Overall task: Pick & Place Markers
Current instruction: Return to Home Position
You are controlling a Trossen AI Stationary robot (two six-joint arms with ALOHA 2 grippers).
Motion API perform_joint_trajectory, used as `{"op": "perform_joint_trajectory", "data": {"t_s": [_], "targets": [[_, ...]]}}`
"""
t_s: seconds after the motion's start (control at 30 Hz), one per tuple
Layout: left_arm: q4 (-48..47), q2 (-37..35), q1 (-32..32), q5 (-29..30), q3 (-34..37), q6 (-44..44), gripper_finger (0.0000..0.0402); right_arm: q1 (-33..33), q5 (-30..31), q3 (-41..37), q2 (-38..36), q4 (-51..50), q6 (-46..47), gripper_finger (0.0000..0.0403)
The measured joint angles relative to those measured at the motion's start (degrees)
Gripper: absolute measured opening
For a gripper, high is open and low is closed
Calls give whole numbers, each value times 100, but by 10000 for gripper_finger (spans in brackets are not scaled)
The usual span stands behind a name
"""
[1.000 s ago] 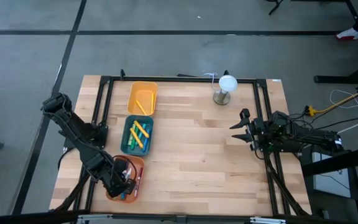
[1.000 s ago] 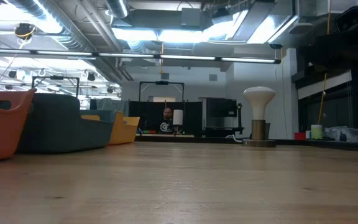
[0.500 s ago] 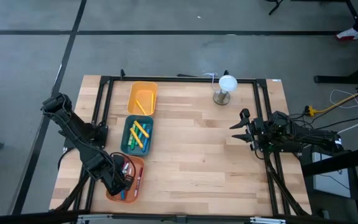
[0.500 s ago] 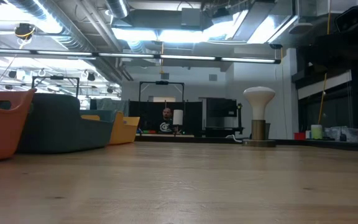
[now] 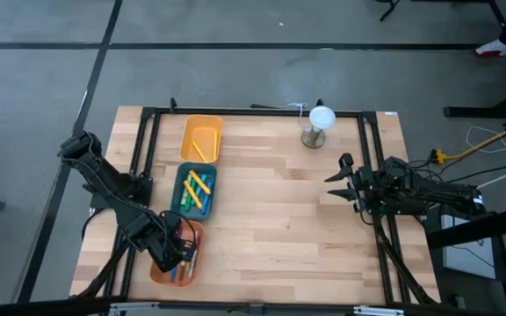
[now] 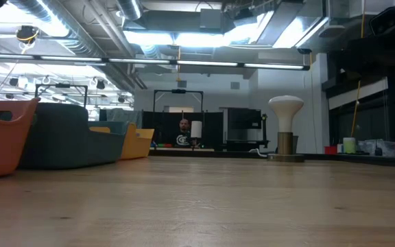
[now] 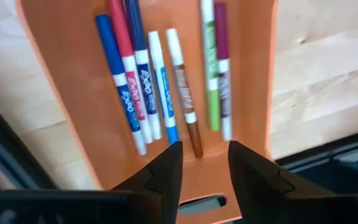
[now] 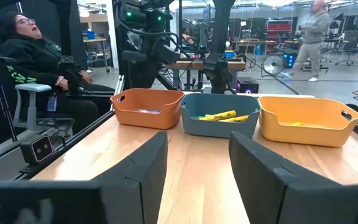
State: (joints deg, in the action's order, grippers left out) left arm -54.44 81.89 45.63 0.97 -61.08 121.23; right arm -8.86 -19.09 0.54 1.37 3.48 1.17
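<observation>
The markers lie in three rounded trays along the table's left side. In the left wrist view several markers (image 7: 157, 87), blue, red, light blue, brown, green and purple, lie flat side by side on the floor of the orange tray (image 7: 73, 74). My left gripper (image 7: 204, 165) hovers open above that tray (image 5: 181, 268), touching nothing. The teal tray (image 5: 195, 190) holds yellow and green markers, and the yellow tray (image 5: 200, 138) holds yellow ones. My right gripper (image 5: 342, 181) waits open at the table's right edge, pointing at the trays (image 8: 219, 115).
A white mushroom-shaped lamp (image 5: 320, 125) stands near the far edge, also in the low view (image 6: 286, 130). Bare wood spreads between the trays and the right arm. A black frame runs round the table. Beyond the table a person sits in a chair (image 8: 23, 56), and another stands farther off (image 8: 312, 25).
My left gripper has drawn back a little toward the table's far edge over the orange tray, and more of the markers at the tray's near end now show. The right arm has kept still.
</observation>
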Motion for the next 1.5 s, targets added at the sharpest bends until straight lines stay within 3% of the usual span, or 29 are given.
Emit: {"op": "perform_joint_trajectory", "data": {"t_s": [0.27, 0.43, 0.53, 0.67, 0.83, 0.9, 0.93, 1.03, 1.1, 1.13, 1.23, 1.4, 1.5], "targets": [[112, 11, 2, 558, -4, 745, 122, -1, 0, 0, 0, 1, 1, 170], [112, 11, 2, 968, -4, 218, 121, -2, 0, -1, 0, 1, 0, 170], [435, 11, 24, 1963, -4, -1644, 123, 0, 0, 0, -1, -1, 0, 170], [1878, -215, 172, 4330, -5, -5035, 123, 0, 2, 0, 0, 0, 0, 170], [3524, -575, 309, 5620, 4, -8539, 119, -2, 0, 0, -1, 0, 0, 170], [4495, -757, 136, 5335, 162, -9594, 119, 0, 0, 0, 1, 1, 2, 170], [5080, -823, -17, 4828, 301, -10111, 119, 0, 0, 0, -1, 1, 0, 170], [7031, -893, -648, 2281, 900, -11446, 120, -1, 0, 0, -1, 0, 0, 170], [7830, -943, -1118, 642, 1304, -11648, 120, -1, 0, 0, 0, -1, 1, 170], [8020, -985, -1323, 211, 1500, -11497, 119, -1, 0, -2, 0, 1, 0, 170], [8094, -1119, -1875, 234, 2039, -10885, 116, -2, 0, 0, -1, -1, 0, 170], [9157, -1727, -2561, -413, 3085, -11300, 118, 0, 0, -2, -1, -1, 0, 170], [9842, -2375, -2853, -451, 3914, -11263, 120, 0, 0, -2, -1, 1, 0, 170]]}}
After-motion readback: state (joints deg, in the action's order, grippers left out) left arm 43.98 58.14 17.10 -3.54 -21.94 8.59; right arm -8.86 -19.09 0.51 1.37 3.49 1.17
